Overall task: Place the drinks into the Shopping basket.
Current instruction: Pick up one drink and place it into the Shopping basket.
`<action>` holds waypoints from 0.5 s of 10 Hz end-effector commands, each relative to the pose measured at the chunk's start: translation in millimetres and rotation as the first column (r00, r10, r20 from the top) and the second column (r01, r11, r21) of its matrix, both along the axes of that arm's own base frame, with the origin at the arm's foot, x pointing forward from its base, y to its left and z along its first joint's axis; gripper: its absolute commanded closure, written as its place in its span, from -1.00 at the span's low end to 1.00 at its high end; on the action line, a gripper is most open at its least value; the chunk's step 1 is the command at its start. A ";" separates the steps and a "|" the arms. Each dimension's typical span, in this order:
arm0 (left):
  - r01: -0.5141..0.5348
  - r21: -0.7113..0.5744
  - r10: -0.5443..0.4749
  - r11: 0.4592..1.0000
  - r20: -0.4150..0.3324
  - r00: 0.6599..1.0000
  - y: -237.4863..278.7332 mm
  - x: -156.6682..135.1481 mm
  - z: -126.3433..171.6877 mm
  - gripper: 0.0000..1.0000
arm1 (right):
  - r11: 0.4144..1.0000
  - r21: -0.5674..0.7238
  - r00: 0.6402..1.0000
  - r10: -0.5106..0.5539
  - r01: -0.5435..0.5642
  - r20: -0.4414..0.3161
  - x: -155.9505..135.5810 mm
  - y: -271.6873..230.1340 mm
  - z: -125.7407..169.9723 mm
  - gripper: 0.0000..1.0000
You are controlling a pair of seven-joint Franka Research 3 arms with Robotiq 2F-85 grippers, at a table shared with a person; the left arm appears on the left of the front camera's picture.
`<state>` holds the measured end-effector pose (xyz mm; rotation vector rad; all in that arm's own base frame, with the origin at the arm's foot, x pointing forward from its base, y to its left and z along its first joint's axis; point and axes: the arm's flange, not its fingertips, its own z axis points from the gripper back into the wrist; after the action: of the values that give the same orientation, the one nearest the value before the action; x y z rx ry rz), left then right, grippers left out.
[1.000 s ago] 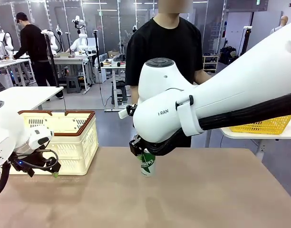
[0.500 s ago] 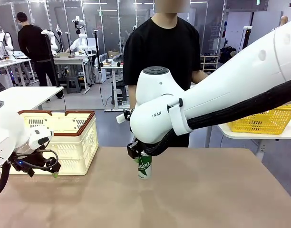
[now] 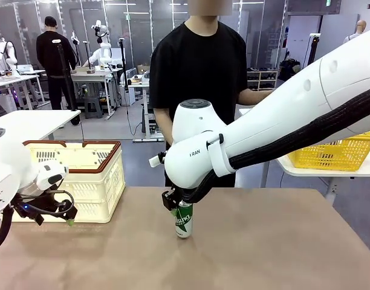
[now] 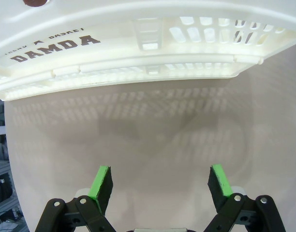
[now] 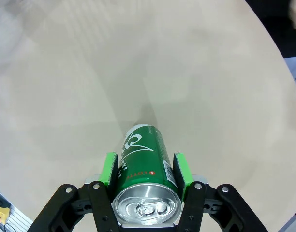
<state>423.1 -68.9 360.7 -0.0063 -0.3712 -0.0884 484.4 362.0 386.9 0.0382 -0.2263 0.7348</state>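
Note:
A green drink can [image 3: 184, 220] with white markings stands upright near the table's middle, its base at or just above the tabletop. My right gripper [image 3: 178, 206] is shut on its upper part. From the right wrist, the can [image 5: 142, 157] sits between the two green pads of that gripper [image 5: 145, 169], silver top towards the camera. The cream-white Shopping basket [image 3: 88, 181] with its reddish-brown rim stands at the table's far left. My left gripper [image 3: 64, 216] hovers low in front of it. In the left wrist view this gripper [image 4: 160, 181] is open, and the basket wall [image 4: 153, 63] with "DAMDA" lettering lies just ahead.
A person in a black shirt [image 3: 200, 72] stands at the table's far side, behind my right arm. A bright yellow mesh basket [image 3: 339, 154] sits on a separate white table at the right. Bare tabletop [image 3: 275, 254] spreads across the front and right.
My right arm has drawn back to the left and lowered the green can a little, still gripping it. The person has shifted slightly left. The left arm has stayed still.

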 end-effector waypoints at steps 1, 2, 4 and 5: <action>-0.014 -0.005 0.014 1.000 -0.002 1.000 0.4 0.0 -0.2 -1.00 | 1.000 -0.011 1.000 0.008 -0.008 0.016 7.6 3.2 6.1 1.00; -0.014 -0.005 0.014 1.000 -0.002 1.000 0.4 0.0 -0.2 -1.00 | 1.000 -0.018 1.000 0.008 -0.007 0.012 8.0 3.7 3.9 1.00; -0.014 -0.005 0.014 1.000 -0.002 1.000 0.4 0.0 -0.2 -1.00 | 1.000 -0.024 1.000 0.005 -0.005 -0.002 10.4 4.3 0.7 -0.19; -0.014 -0.005 0.014 1.000 -0.002 1.000 0.4 0.0 -0.2 -1.00 | 1.000 -0.023 1.000 0.001 -0.001 -0.010 11.2 4.1 0.2 -0.32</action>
<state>423.1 -68.9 360.7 -0.0063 -0.3712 -0.0884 487.9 361.3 381.5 0.0355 -0.2086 0.7316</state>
